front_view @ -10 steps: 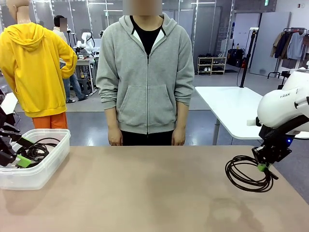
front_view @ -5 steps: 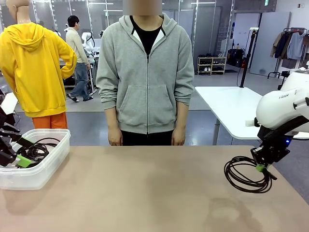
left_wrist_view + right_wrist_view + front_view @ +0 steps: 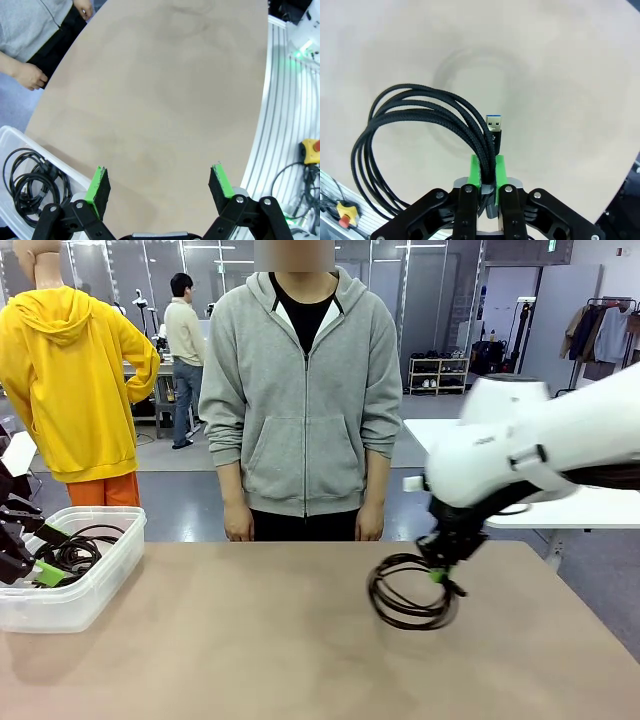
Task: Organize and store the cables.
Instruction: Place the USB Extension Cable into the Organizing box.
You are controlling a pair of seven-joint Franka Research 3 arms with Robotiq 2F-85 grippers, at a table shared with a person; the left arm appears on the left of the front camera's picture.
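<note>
Right gripper [image 3: 487, 172] pinches the coil [image 3: 422, 135] at its 5 o'clock only, left gripper [image 3: 160, 182] gaping by the bin [image 3: 85, 600], so I worry loops snag the rim.

Left hand [image 3: 160, 186] wide open at the left; right hand [image 3: 487, 176] clamped tight mid-table.

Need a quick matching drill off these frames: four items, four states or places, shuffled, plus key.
Items:
1. left gripper
2. right gripper
3. braided cable
4. bin

States or places:
A. holds coiled cables, at the table's left end
B. shut
C. hangs off the table, pinched
D. open, holding nothing

Pairs: 1-D, 2-B, 3-C, 4-A
</note>
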